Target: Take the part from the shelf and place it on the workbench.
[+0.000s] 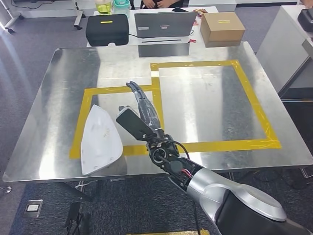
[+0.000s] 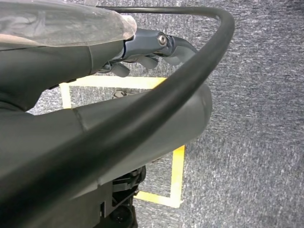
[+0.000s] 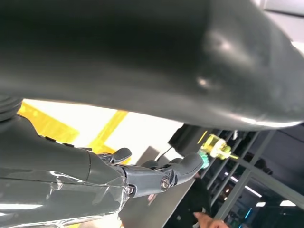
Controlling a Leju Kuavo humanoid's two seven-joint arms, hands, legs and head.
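The white, flat, roughly triangular part (image 1: 100, 139) lies on the metal workbench (image 1: 207, 112), partly inside the left yellow-taped square, across its front tape and reaching the bench's front edge. My right hand (image 1: 142, 115) reaches over the bench just right of the part, a short gap away and not touching it. Its fingers are stretched out and hold nothing. In the right wrist view those fingers (image 3: 157, 178) are straight over the bright bench top. My left hand (image 2: 150, 47) hangs over grey carpet with yellow floor tape, its fingers loose and empty.
A larger yellow-taped square (image 1: 214, 103) marks the bench's right half. On the table behind stand a black case (image 1: 107, 29), a laptop (image 1: 164, 23) and a cardboard box (image 1: 222, 26), with a person (image 1: 158, 3) beyond. Another grey table (image 1: 284, 44) stands at the right.
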